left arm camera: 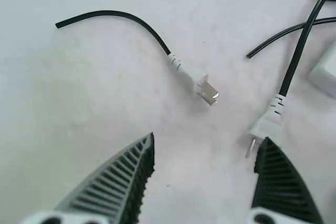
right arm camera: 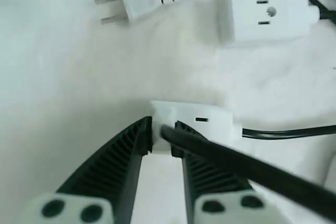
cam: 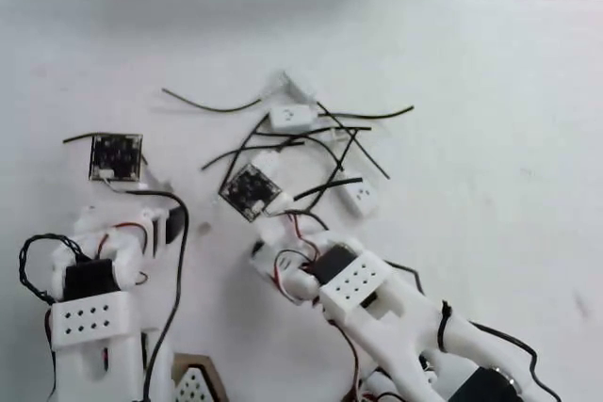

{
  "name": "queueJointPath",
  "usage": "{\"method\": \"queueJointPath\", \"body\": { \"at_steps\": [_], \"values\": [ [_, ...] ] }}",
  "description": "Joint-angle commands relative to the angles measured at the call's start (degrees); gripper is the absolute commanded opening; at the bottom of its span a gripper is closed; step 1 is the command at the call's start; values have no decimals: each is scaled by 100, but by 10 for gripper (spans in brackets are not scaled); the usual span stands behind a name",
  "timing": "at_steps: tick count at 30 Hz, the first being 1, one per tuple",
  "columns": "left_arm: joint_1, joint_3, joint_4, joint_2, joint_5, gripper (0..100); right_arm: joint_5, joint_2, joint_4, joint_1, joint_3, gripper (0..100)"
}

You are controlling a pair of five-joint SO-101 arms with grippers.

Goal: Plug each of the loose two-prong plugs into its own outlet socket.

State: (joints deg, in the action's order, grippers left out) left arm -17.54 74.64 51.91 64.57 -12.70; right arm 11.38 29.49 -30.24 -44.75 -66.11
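Right end effector point(right arm camera: 163, 124) is clenched, fingers pinched on a plug over the near socket point(right arm camera: 194, 121). One slot shows on the socket's face, and a black cord point(right arm camera: 247, 166) crosses one finger. So that arm looks committed to putting its plug into the socket, I'd say.

Over to the left end effector point(left arm camera: 207, 140): it's released, fingers spread wide and nothing between them. This looks like the arm to watch. The flat-blade plug point(left arm camera: 203, 86) lies on the bench point(left arm camera: 79, 103) straight ahead of the open gap, a little way off. Its long axis slants across the line of approach, blades angled back toward the fingertips and its cord arcing away beyond. The round-pin plug point(left arm camera: 266, 123) is nearer, just beside the tip of the black finger point(left arm camera: 281, 182), pins also pointing back.

My read is that the fetch falls to the left arm, and the wrist will need turning so the fingers close across the plug's body rather than along it.
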Motion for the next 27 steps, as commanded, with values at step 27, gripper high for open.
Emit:
{"method": "queueJointPath", "body": {
  "at_steps": [27],
  "values": [
    [-48, -26, -114, 101, 44, 301, 686, 1516, -2273, 769, 2374, 18]
  ]
}}
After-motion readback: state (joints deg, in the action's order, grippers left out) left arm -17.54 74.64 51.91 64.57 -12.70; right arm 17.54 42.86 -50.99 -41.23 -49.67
